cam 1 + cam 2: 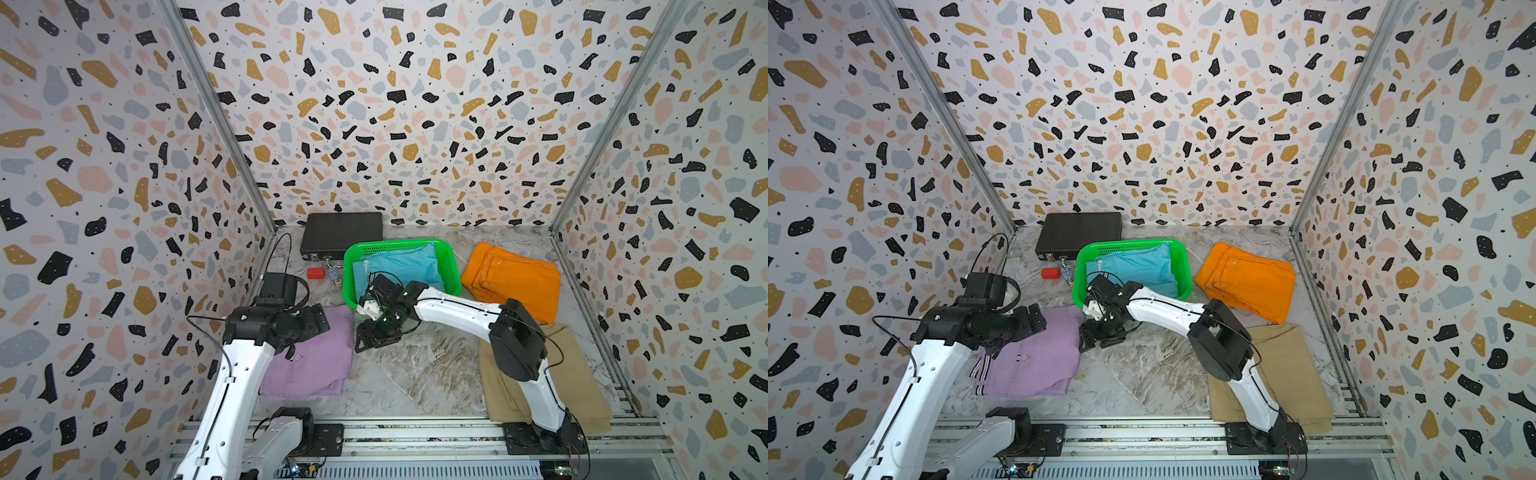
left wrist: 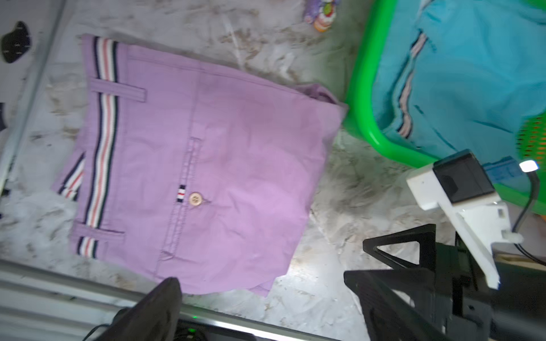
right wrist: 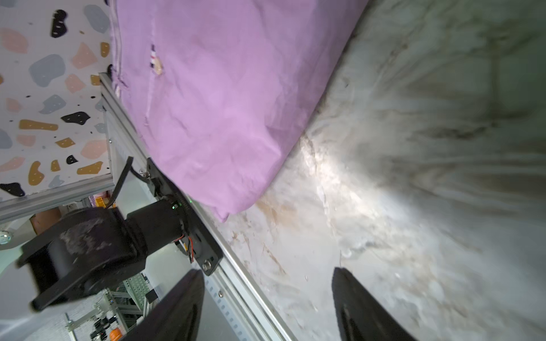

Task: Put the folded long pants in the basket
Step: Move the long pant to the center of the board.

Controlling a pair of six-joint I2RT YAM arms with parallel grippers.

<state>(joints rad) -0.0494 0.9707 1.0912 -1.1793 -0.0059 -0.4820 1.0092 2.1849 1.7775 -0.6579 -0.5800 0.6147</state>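
Crowding the marble table around the green basket are several loose things. A flat black box stands against the back wall, just behind the basket's far left corner. A small red block and a colourful trinket lie to the basket's left.

The cyan pair of folded long pants lies inside the basket. The orange pair lies just right of it. The khaki pair lies nearer the rail, partly under the right arm. The lilac pair lies flat on the left, one corner touching the basket's near rim.

The right arm's forearm reaches leftward from an elbow above the khaki pair, and its wrist covers the basket's near left corner. The right gripper hangs over bare marble beside the lilac pair, jaws spread and empty.

The left arm rises bent from the rail. The left gripper sits above the lilac pair's far edge, jaws spread wide, holding nothing.
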